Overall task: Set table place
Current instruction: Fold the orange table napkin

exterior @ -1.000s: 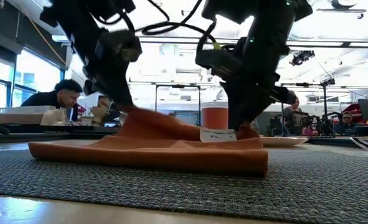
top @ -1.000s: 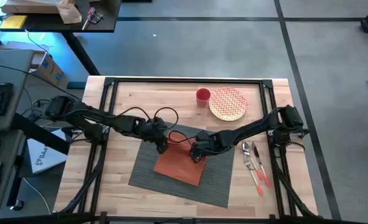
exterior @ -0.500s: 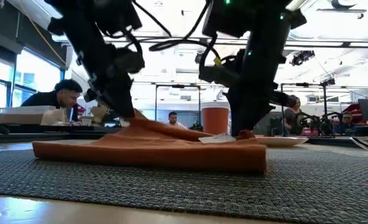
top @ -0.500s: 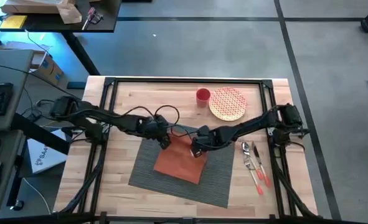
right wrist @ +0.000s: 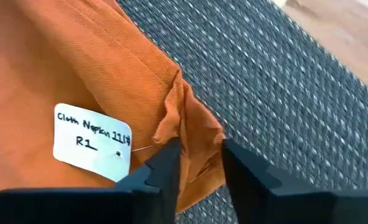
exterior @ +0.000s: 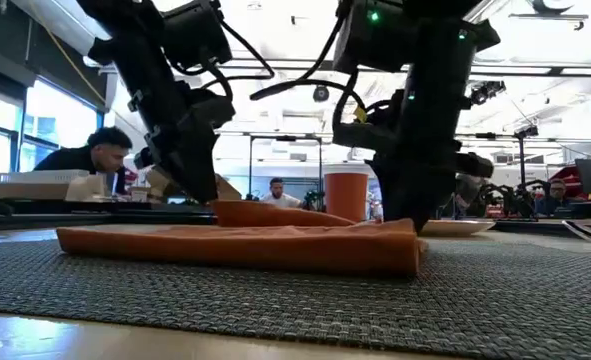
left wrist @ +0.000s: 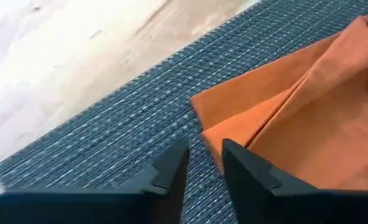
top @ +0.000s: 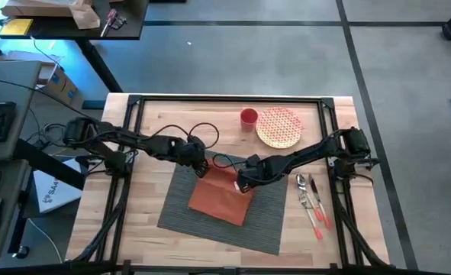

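On the wooden bench (top: pixel 156 130), the placemat (top: pixel 187 221) carries the napkin (top: pixel 219 200); my left tool (left wrist: pixel 202 163) stands narrow and empty, my right tool (right wrist: pixel 198 165) stands narrowly open at its crumpled corner.

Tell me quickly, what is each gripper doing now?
Left gripper: narrowly open, empty, at the napkin corner.
Right gripper: narrowly open, at the napkin's other corner.

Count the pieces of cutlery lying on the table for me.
3, as far as the high view shows: a silver spoon and two red-handled utensils lie together on the light-wood table, right of the dark grey ribbed placemat. Overlap may hide another.
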Controlling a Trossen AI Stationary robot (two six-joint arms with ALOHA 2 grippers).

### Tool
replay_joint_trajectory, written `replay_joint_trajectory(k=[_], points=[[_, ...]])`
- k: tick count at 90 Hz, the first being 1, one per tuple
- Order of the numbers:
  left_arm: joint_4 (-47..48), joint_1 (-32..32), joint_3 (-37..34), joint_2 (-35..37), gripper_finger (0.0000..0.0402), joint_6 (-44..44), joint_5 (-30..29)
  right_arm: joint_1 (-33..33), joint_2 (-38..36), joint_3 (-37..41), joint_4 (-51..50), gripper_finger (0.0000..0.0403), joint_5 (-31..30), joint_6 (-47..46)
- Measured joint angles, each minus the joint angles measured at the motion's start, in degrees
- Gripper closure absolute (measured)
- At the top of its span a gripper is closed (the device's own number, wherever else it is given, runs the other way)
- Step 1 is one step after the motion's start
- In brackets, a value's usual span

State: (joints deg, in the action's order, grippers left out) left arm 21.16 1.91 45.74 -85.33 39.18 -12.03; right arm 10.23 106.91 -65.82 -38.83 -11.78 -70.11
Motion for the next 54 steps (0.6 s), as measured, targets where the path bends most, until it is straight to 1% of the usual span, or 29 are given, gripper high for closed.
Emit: replay_joint_trajectory(k=[13, 25, 30, 38, 45, 54], points=[[0.0, -0.4, 0.0, 3.1, 0.0257, -6.9, 4.5, 0.1, -3.0, 0.0, -2.6, 0.0232, -2.0, -0.5], [-0.1, -2.2, 0.0, 4.7, 0.0252, -18.1, 10.2, 0.1, -7.7, 0.0, -5.9, 0.0193, -4.7, 0.8], [-0.4, -3.1, 0.0, 4.6, 0.0253, -23.1, 12.8, 0.4, -9.6, 0.0, -5.0, 0.0182, -4.6, 4.7], [-2.4, -4.6, 0.0, 3.5, 0.0258, -30.6, 16.5, 2.2, -10.8, 0.0, 0.2, 0.0177, -3.0, 15.4], [-4.5, -5.4, 0.0, 1.6, 0.0261, -35.2, 17.4, 4.2, -10.3, 0.0, 5.1, 0.0179, -0.7, 24.2], [-8.0, -5.9, 0.0, -1.8, 0.0263, -38.7, 17.6, 6.1, -7.6, 0.0, 10.1, 0.019, 1.5, 31.5]])
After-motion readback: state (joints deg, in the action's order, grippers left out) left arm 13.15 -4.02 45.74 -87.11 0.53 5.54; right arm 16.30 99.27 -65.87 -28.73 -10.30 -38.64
